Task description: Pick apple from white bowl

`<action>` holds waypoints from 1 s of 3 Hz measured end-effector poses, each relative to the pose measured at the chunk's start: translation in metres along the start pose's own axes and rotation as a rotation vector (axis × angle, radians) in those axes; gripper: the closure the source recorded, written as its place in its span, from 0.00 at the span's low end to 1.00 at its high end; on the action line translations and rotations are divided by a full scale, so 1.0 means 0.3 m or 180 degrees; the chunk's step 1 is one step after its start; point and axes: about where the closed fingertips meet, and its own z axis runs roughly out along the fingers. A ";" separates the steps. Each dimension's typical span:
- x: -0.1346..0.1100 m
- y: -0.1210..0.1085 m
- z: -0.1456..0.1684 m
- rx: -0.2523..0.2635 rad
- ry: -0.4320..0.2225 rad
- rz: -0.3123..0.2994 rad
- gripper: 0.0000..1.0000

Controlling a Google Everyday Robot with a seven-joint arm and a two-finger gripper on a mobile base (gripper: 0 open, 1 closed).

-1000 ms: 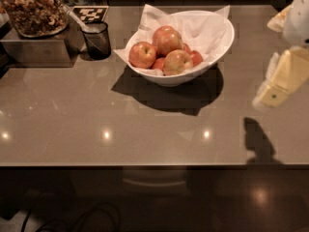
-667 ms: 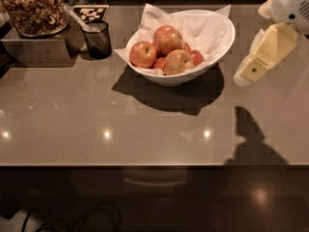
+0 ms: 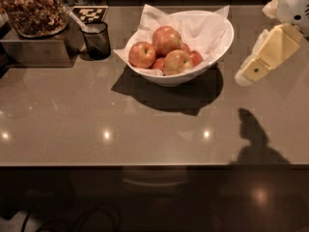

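The white bowl [image 3: 226, 36], lined with crumpled white paper, stands on the table at the back middle and holds several apples. The apple [image 3: 177, 62] with the broad yellow-green flush lies at the front of the pile. A redder apple [image 3: 142, 54] lies to its left and another [image 3: 167, 39] sits on top. My gripper [image 3: 245, 76], cream-coloured, hangs above the table just right of the bowl, pointing down and left. It is apart from the bowl and holds nothing that I can see.
A small dark glass cup [image 3: 96, 40] with a spoon stands left of the bowl. A metal box [image 3: 34, 50] carrying a dish of nuts sits at the far left, with a checkered marker [image 3: 90, 13] behind it. The table's front edge [image 3: 145, 165] runs across.
My gripper has moved left and upward, from the right edge toward the bowl's right side. The bowl and apples have not moved.
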 end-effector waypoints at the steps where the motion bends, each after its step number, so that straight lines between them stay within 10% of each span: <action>1: -0.086 -0.021 0.073 -0.0033 -0.0303 0.0209 0.00; 3: -0.204 -0.057 0.151 -0.0072 -0.0525 0.0382 0.00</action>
